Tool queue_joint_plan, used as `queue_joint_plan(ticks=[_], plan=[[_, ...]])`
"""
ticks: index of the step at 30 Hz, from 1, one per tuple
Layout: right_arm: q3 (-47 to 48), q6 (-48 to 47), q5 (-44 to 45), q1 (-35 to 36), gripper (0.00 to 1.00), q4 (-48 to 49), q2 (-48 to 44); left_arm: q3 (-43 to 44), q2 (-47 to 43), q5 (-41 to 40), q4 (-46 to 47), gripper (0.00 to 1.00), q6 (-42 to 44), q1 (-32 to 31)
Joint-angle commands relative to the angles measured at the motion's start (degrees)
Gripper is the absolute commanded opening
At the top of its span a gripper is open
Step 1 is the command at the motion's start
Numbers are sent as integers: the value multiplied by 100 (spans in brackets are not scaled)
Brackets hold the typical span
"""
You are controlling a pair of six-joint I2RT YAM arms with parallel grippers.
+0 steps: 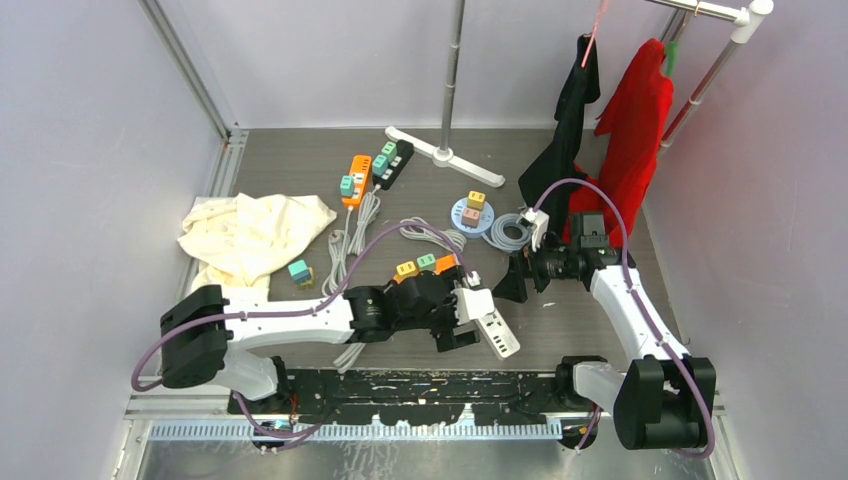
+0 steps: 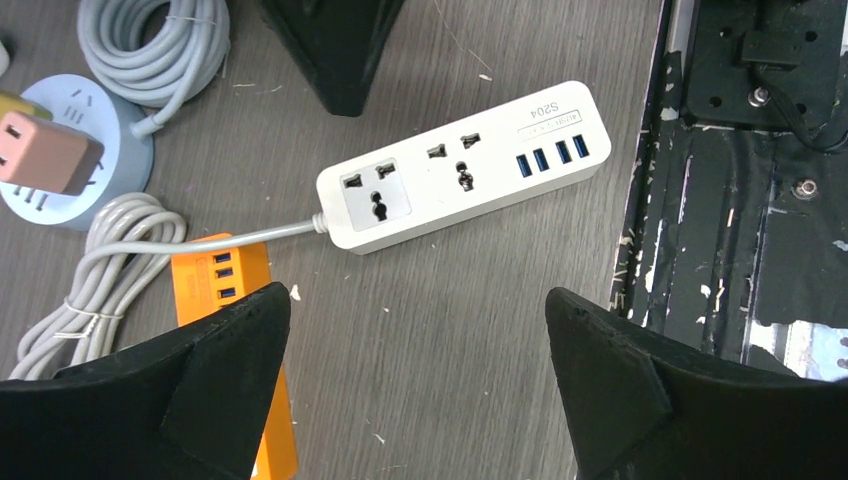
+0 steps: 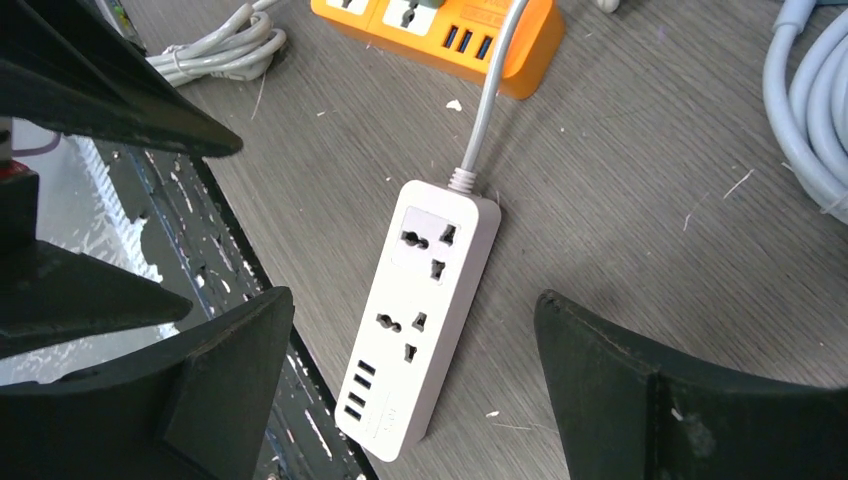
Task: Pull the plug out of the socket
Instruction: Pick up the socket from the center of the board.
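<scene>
Both sets of jaws hang released over the white power strip (image 1: 497, 333), gripping nothing.

From above, the white power strip lies at the near edge of the desk (image 1: 280, 170) between the left jaws and the right jaws, and the orange power strip (image 1: 425, 272) just behind it carries two plugs (image 1: 426, 261). At the left wrist, both sockets (image 2: 378, 197) of the white power strip are bare, the left fingers (image 2: 200, 390) are spread wide, and the strip's far end sits near the black rail (image 2: 720, 200). The right wrist view agrees, showing empty sockets and parted fingers (image 3: 220, 390). The likely risks are that a stray nudge slides the white strip onto the rail, or that an unpinned orange strip lifts with its plug and drags its cord (image 2: 110, 260).
</scene>
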Motion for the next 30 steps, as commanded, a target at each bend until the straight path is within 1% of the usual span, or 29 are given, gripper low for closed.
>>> queue_joint_plan(ticks=[1,6,13,18,30], plan=[[33,330,80,-29,95,425,-32,350,150,204,264,98,197,51],[57,587,88,-27,95,637,62,551,380,385,121,98,196,67],[47,677,97,-27,96,674,103,699,561,555,46,100,157,73],[102,762,93,-32,96,686,107,857,684,871,-59,99,247,99],[159,765,90,-104,97,628,166,901,761,1321,-23,98,277,268]])
